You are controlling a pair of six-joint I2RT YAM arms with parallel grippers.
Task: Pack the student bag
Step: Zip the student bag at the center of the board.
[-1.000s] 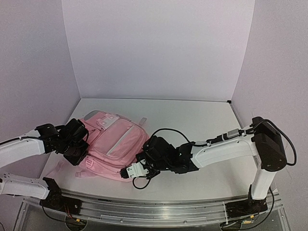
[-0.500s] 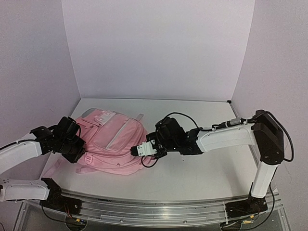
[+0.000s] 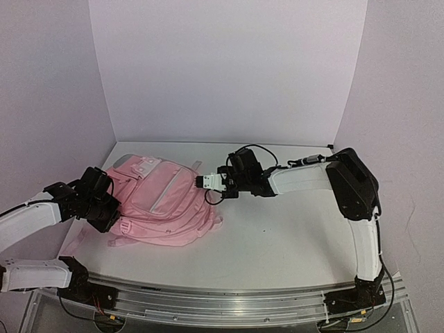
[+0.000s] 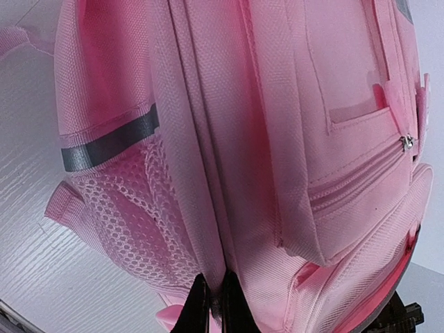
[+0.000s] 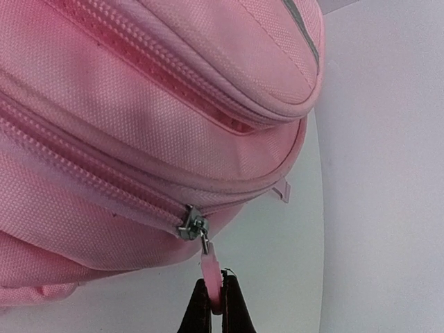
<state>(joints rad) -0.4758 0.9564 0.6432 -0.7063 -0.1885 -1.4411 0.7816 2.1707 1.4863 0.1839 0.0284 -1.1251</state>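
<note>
no readable text, labels, numbers

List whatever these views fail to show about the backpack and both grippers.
- Inside of the pink backpack: all views, its own fabric covers it.
- Its underside: top view, pressed on the table.
- Left gripper: left wrist view, bottom edge cuts off all but the fingertips; top view, its own wrist hides them.
- Right gripper: right wrist view, likewise cut off below.
- White patch markings: top view, too small to read.
</note>
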